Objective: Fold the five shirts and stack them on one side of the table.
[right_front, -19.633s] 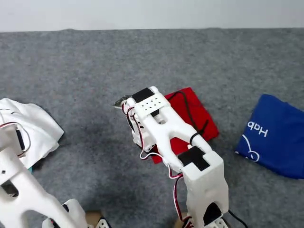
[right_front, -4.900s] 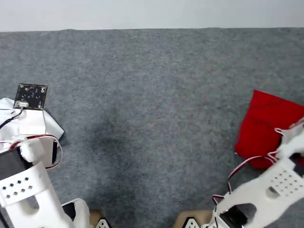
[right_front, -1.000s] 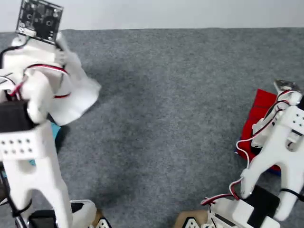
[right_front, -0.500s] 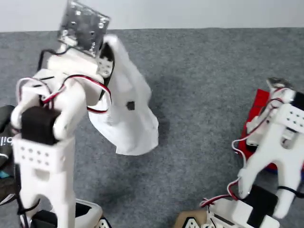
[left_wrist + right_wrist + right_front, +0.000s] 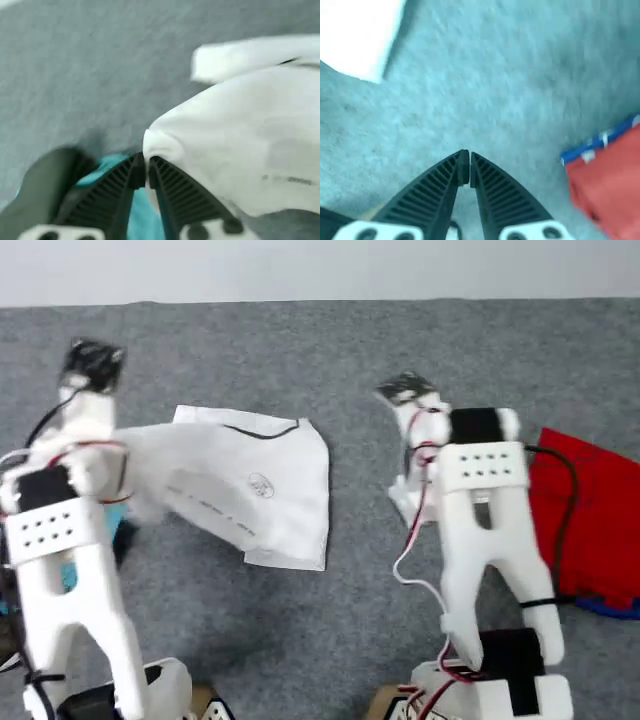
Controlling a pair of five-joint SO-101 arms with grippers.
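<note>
"How far along is it?"

"Not halfway, I'd judge. By the table's (image 5: 400,340) right edge a red shirt (image 5: 590,510) lies folded on a blue shirt (image 5: 597,143); that's the stack. The right gripper (image 5: 465,165) hangs over bare table, jaws pressed together, empty."

"And the white shirt (image 5: 250,490)?"

"Mid-table, spread out, unfolded. The left gripper (image 5: 144,167) pinches its edge. A teal shirt (image 5: 102,170) waits at the left edge."

Half-spread white shirt (image 5: 250,485) left of centre; folded red shirt (image 5: 590,510) right.
</note>
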